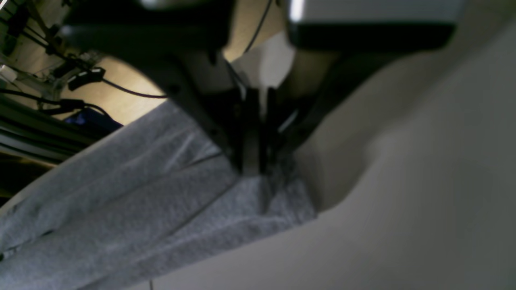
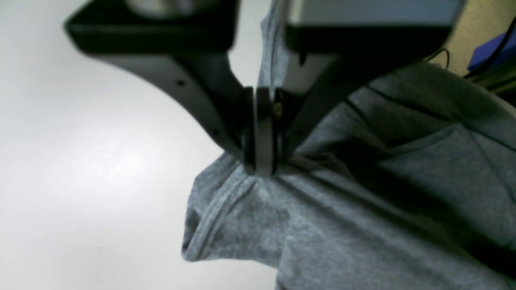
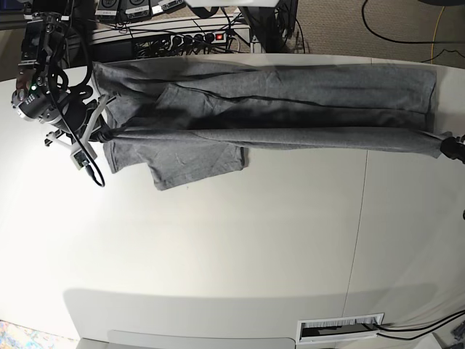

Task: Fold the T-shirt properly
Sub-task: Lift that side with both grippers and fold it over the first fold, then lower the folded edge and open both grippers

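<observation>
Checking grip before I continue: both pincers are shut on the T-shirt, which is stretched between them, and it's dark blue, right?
Not the colour: the T-shirt is heather grey, as the base view shows. The rest holds: the left pincer and right pincer are both shut on it, stretched between them.

Left end effector (image 1: 254, 171) pinching T-shirt (image 1: 133, 201) (corner)

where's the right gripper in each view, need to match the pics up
Left wrist: not in it; only the left gripper shows, pinching the T-shirt.
Right wrist: the right gripper is at centre, shut on a hemmed shirt edge.
Base: right gripper at far left, gripping the shirt's left end.
Shared landmark: the grey T-shirt, stretched across the white table between both grippers.
</observation>
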Motion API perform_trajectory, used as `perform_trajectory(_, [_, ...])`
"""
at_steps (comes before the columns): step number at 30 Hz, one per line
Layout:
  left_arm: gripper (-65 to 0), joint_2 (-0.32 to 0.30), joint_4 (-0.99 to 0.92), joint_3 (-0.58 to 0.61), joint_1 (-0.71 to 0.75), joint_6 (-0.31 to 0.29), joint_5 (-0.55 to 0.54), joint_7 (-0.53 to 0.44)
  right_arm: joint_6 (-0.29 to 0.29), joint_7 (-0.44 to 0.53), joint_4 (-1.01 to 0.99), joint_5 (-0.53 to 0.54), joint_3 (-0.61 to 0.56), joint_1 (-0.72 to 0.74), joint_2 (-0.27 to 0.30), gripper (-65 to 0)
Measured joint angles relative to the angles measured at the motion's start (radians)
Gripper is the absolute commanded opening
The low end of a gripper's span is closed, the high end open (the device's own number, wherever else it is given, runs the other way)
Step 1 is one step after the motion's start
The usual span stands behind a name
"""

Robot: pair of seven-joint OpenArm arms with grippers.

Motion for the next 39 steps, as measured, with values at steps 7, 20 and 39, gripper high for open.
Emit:
perform_trajectory(7, [-65.0,0.003,-0.001,0.0,0.088,0.001,0.016,0.003,-0.005,-0.012,0.0,-0.05,0.004,-0.002,0.001,-65.0])
perform_trajectory(20, [-65.0,0.026,-0.003,0.0,0.126,0.004,0.019,0.004,-0.006,-0.012,0.0,-0.046,0.005,-0.002,0.001,-65.0])
perform_trajectory(39, [-39.4,0.058,0.082,0.0,0.205,0.005,0.019,0.0,-0.005,0.15,-0.005,-0.124,0.005,0.109,-0.122,-41.9])
